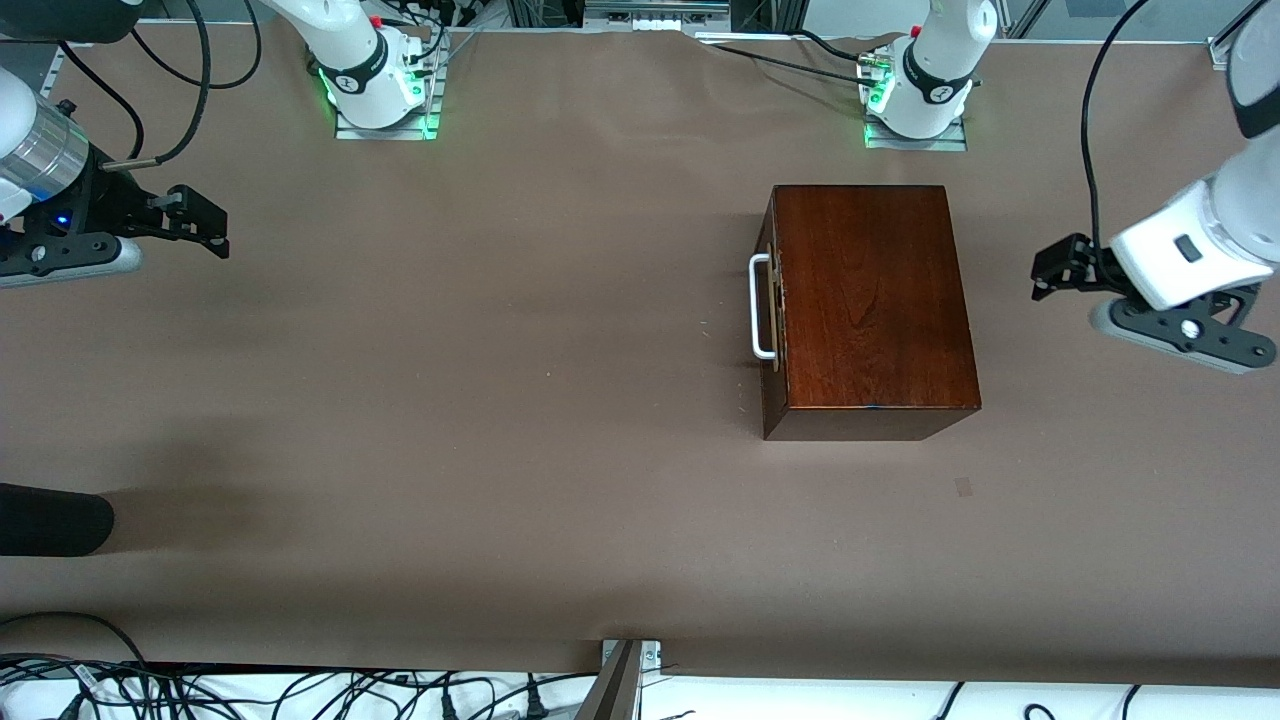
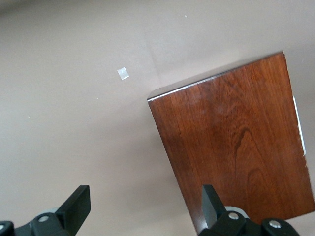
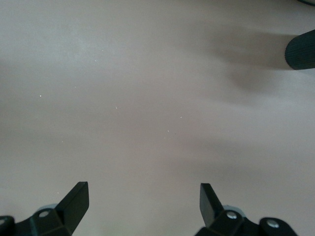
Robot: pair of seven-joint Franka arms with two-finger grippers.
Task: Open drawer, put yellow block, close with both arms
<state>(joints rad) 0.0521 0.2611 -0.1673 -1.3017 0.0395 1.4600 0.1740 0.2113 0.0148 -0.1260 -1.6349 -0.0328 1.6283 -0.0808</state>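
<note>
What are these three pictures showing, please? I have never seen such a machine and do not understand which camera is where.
One picture looks down from a high camera facing two white robot arms at a brown table. The other two come from cameras on the arms' wrists, looking past their own black fingers.

The left gripper hovers at the left arm's end of the table, beside the wooden box; its wrist camera sees that box. The right gripper hovers over bare table at the right arm's end. Both are open and hold nothing.

The box's drawer is shut, its white handle facing the right arm's end. No yellow block is visible.
</note>
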